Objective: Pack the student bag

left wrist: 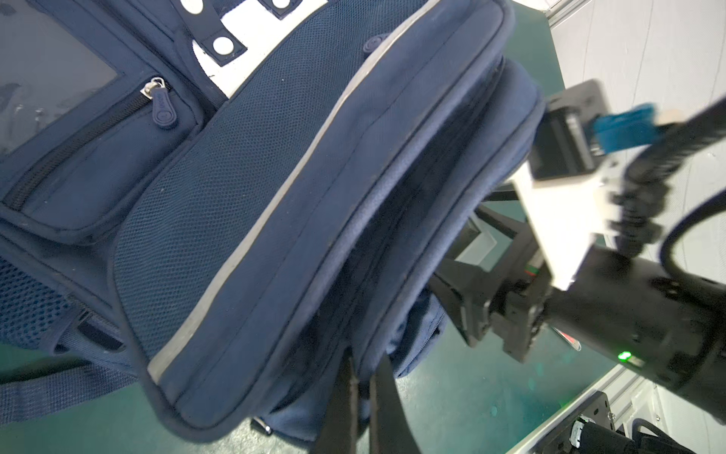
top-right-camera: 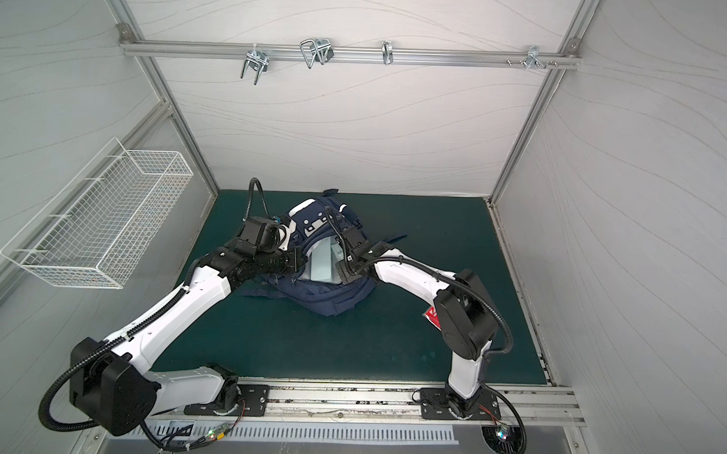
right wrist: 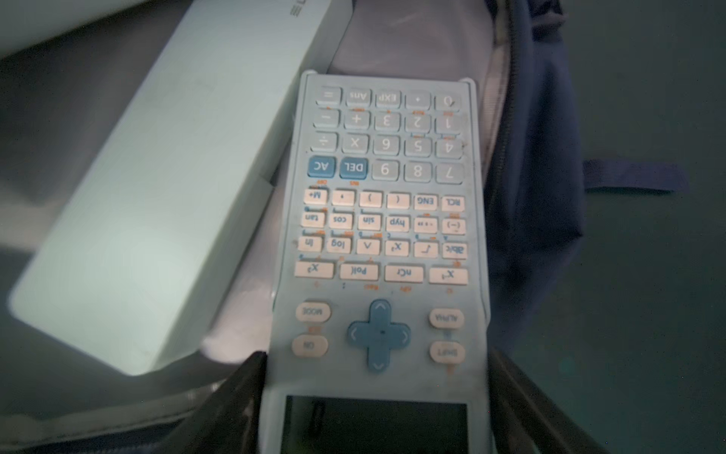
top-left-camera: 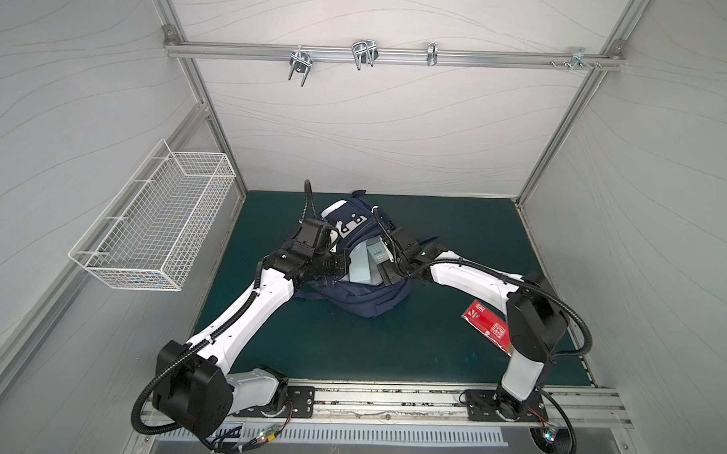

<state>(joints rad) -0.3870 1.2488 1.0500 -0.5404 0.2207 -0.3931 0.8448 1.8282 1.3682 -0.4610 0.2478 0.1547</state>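
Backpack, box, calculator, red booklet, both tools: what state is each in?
Backpack: open, lying on the green mat.
Pale box: inside the backpack.
Calculator: held, partly inside the backpack.
Red booklet: on the mat, unpacked.
Left tool: shut on the backpack's edge.
Right tool: gripping the calculator.

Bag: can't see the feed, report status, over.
Left gripper shut on bag rim. Right gripper grips calculator, inside bag beside box. Nothing in the way; red booklet on mat.
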